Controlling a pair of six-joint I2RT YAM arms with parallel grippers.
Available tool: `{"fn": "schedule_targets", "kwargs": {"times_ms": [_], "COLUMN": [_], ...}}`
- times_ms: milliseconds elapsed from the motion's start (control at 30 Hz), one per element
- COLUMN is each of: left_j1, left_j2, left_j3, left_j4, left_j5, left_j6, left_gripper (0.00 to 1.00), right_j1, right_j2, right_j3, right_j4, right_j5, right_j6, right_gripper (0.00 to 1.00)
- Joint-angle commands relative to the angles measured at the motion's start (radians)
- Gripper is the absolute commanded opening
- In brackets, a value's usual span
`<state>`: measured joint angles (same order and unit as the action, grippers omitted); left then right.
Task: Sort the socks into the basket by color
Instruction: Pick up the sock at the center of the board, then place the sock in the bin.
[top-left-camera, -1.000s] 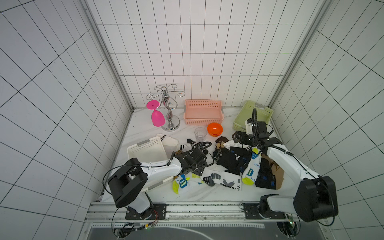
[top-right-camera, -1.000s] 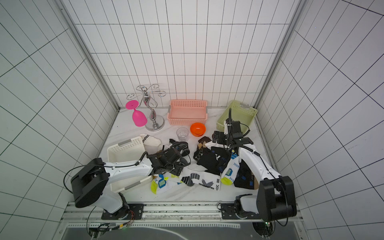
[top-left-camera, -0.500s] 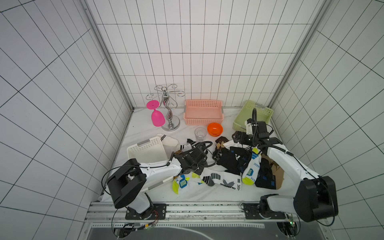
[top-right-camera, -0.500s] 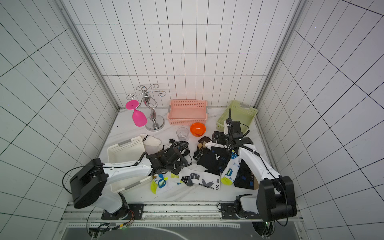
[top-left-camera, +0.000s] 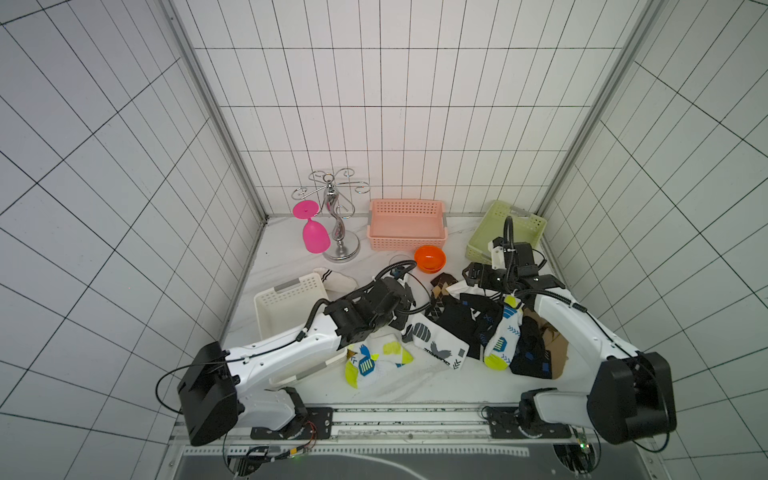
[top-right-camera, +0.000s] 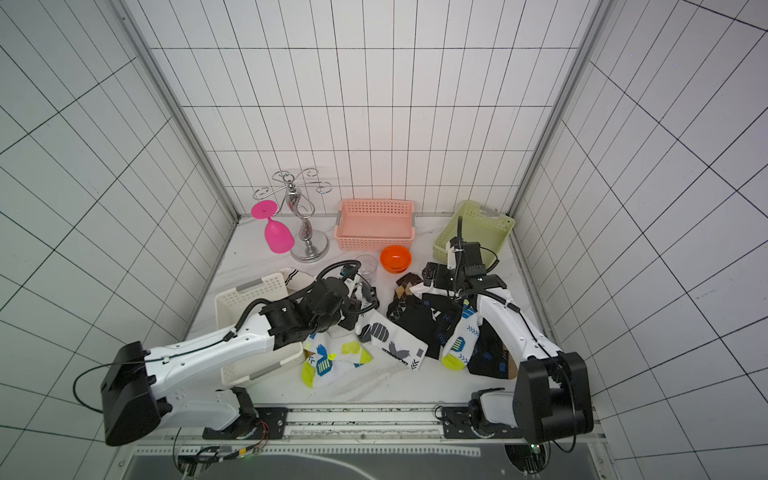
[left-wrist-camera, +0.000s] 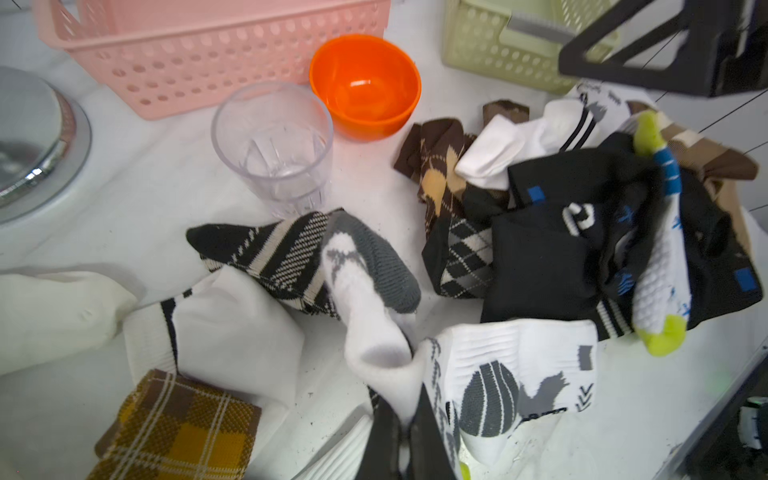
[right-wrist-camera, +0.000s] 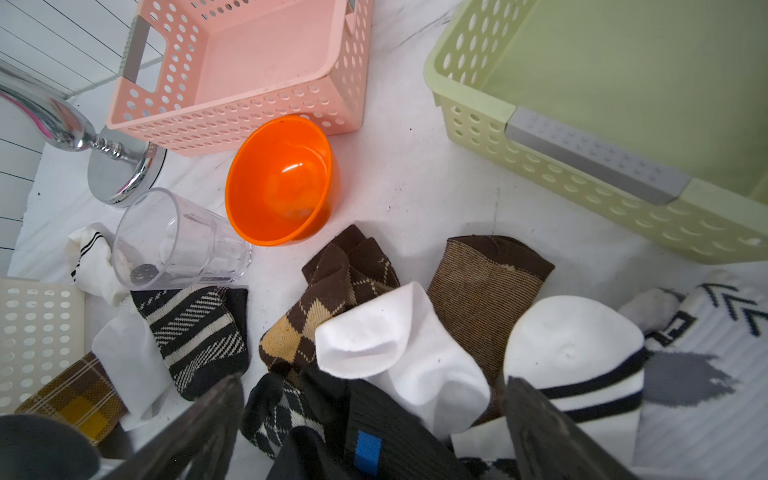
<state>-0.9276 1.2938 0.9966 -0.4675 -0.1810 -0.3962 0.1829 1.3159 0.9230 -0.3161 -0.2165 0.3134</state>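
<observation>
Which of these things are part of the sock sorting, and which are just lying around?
For the job:
socks, one white-grey sock pinched in the shut left gripper
open right gripper above the pile
pink basket, green basket, white basket

Lying about:
orange bowl
clear cup
pink glass
metal rack

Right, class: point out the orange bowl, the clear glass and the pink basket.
orange bowl (right-wrist-camera: 282, 183), right wrist view, inner wall.
clear glass (left-wrist-camera: 274, 158), left wrist view, inner base.
pink basket (top-left-camera: 407, 243), a top view, front wall.
</observation>
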Motion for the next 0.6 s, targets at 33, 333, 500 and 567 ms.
{"fn": "schedule_targets", "kwargs": {"times_ms": [33, 333, 500, 567], "left_j1": [0.003, 0.088, 0.213, 0.301], "left_j2": [-0.076, -0.19, -0.263, -0.302], "left_j3": [0.088, 0.246, 0.322, 0.347], "left_j4": [-0.027, -0.201, -0.347, -0.392], "left_j5": [-0.064, -0.162, -0.237, -0.235], "left_j6": [-0.018, -0.114, -0.179, -0.188], "left_gripper": [0.0, 0.0, 0.0, 0.0], "right_j1": [0.012, 0.029, 0.041, 0.046], "right_j2": [-0.018, -0.01, -0.01, -0.008], "right_j3": [0.052, 0.058, 0.053, 0.051], "right_j4": [0.004, 0.003, 0.004, 0.029], "right_j5": [-0.025, -0.052, -0.06, -0.064], "right_j6": [-0.002, 0.001, 0.003, 0.002], "right_gripper": [0.98, 0.97, 0.97, 0.97]}}
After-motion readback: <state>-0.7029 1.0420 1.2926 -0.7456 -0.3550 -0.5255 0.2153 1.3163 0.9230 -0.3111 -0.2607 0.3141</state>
